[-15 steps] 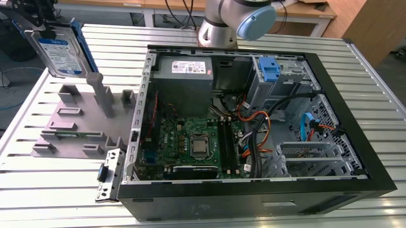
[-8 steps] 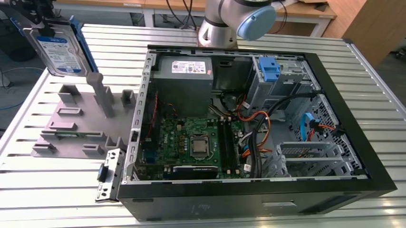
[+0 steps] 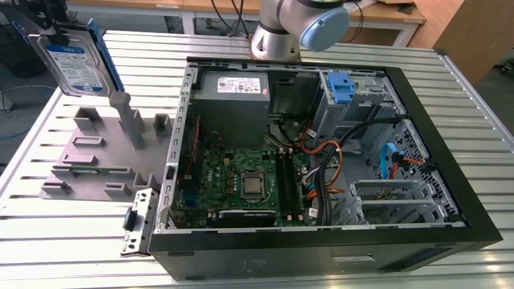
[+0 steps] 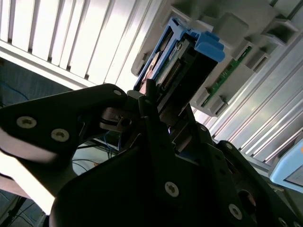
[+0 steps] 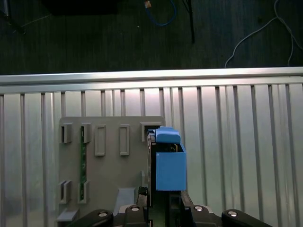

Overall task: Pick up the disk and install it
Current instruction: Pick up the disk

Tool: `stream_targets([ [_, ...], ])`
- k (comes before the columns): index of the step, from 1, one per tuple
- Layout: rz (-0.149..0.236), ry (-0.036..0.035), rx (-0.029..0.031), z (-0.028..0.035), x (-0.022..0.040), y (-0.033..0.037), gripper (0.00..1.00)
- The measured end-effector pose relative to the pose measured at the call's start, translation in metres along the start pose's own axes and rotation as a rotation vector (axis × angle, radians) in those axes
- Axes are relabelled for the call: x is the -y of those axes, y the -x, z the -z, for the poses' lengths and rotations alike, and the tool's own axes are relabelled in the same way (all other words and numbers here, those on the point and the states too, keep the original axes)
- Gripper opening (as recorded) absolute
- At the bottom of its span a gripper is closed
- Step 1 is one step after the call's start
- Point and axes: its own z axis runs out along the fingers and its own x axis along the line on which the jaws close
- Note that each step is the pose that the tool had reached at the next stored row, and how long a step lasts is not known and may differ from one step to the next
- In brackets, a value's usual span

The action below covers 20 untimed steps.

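Note:
The disk (image 3: 77,62), a silver drive with a blue-and-white label and blue side rails, hangs upright in the air at the exterior view's far left. It is above the back of the grey fixture plate (image 3: 90,158). My gripper (image 3: 58,30) is shut on its upper end. In the second wrist view the disk (image 4: 188,56) sticks out from between the dark fingers (image 4: 147,106), with its blue rail end farthest from the camera. The first wrist view has the disk's blue rail (image 5: 169,166) edge-on above the gripper (image 5: 163,202), over the fixture plate (image 5: 111,163).
An open computer case (image 3: 449,241) lies on the slatted metal table (image 3: 64,253) at the exterior view's right. Inside are a motherboard (image 3: 241,180), a grey power supply (image 3: 233,90), cables and a drive bay with a blue latch (image 3: 341,87). The fixture has an upright post (image 3: 129,120).

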Motion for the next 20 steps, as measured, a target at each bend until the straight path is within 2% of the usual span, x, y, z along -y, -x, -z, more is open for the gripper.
stream_targets([
  [10,0.000,0.0000,0.0000,0.0078,-0.0003,0.0007,0.35],
  [20,0.000,-0.0001,0.0001,0.0113,-0.0004,0.0010,0.35],
])
